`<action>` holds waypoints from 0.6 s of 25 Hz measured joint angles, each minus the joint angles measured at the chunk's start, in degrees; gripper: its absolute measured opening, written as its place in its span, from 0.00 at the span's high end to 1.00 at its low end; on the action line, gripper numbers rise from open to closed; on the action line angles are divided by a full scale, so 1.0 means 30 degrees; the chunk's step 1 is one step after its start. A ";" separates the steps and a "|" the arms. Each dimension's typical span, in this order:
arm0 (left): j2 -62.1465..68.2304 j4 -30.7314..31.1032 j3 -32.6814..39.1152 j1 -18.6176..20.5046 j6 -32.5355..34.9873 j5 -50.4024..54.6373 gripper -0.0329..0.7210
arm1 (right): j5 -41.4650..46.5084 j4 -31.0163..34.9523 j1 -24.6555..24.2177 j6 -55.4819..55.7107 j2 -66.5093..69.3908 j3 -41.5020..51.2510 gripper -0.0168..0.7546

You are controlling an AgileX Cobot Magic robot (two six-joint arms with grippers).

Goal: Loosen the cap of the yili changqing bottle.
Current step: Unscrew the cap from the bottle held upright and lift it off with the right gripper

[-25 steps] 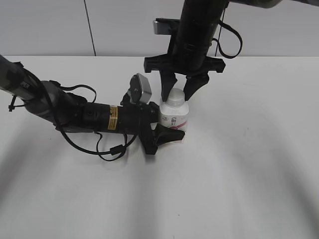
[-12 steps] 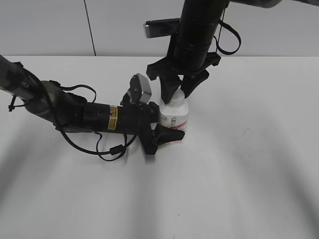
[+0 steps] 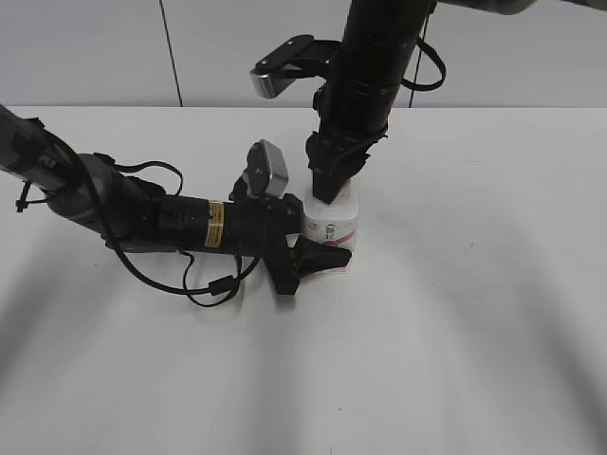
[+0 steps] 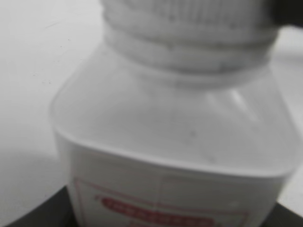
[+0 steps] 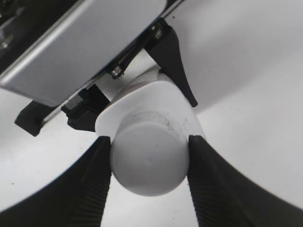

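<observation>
left gripper (image 3: pixel 318 248) lying low from the left, clamped on the yili changqing bottle (image 3: pixel 331 227) body | bottle upright mid-counter (image 3: pixel 455 313) | right gripper (image 5: pixel 149 163) from above, fingers (image 5: pixel 94 184) pressed on the cap (image 5: pixel 149 163)

A plain white table (image 3: pixel 455 313) carried the scene, its surface matte and unmarked, with soft grey shadows falling across it toward the near edge. Its far edge met a pale wall. One object stood directly on it, near the middle: the yili changqing bottle (image 3: pixel 332 230), upright on its base, white with a pink-red label. The black forearm of the left arm (image 3: pixel 142 216) lay low along the tabletop at the left of the bottle; whether it touched the surface could not be told. A black cable (image 3: pixel 204 289) looped just beneath it.
</observation>
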 joint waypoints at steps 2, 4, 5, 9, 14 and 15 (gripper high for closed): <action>0.0000 0.0000 0.0000 0.0000 0.0000 -0.0017 0.42 | 0.0000 -0.0016 0.0000 -0.1373 0.0000 0.0000 0.47; 0.0000 0.0000 0.0000 0.0000 0.0000 -0.0017 0.42 | 0.0000 -0.0016 0.0000 -0.2569 0.0000 0.0000 0.47; 0.0000 0.0000 0.0000 0.0000 0.0000 -0.0017 0.42 | 0.0000 -0.0016 0.0000 -0.3261 0.0000 0.0000 0.47; 0.0000 0.0000 0.0000 0.0000 0.0000 -0.0017 0.42 | 0.0000 -0.0084 0.0000 -0.5941 0.0000 -0.0018 0.47; 0.0000 0.0000 0.0000 0.0000 0.0000 -0.0017 0.42 | -0.0017 -0.0084 0.0000 -0.8313 0.0000 -0.0018 0.47; 0.0000 0.0000 0.0000 0.0000 0.0000 -0.0017 0.42 | -0.0017 -0.0084 0.0000 -0.8819 0.0000 -0.0018 0.47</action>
